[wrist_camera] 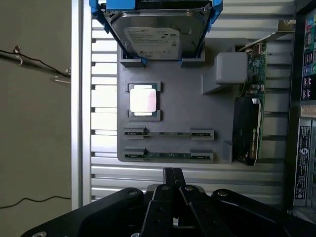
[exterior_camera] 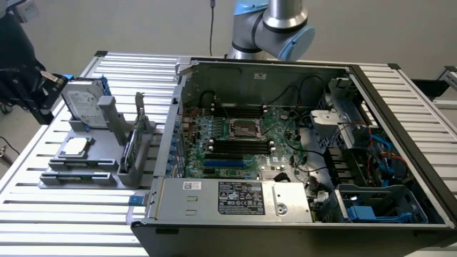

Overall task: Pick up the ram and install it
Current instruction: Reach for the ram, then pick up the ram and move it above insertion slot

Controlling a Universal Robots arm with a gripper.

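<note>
Two ram sticks, thin green boards, lie side by side in the slots of a grey holder (wrist_camera: 173, 106): one ram stick (wrist_camera: 169, 134) and a second (wrist_camera: 169, 156). In the exterior view the ram (exterior_camera: 75, 165) sits at the holder's near end, on the exterior view's left of the computer case. My gripper (wrist_camera: 173, 173) is shut with nothing between its fingers, a little outside the holder's edge beside the ram and apart from it. From the exterior view the gripper (exterior_camera: 44, 88) hangs dark at the far left, above the table.
The holder also carries a silver hard drive with blue rails (wrist_camera: 155, 29), a square silver chip (wrist_camera: 143, 100) and an upright graphics card (wrist_camera: 248, 128). The open computer case (exterior_camera: 286, 134) shows its motherboard with black memory slots (exterior_camera: 241, 144). A slatted metal table (exterior_camera: 64, 209) lies beneath.
</note>
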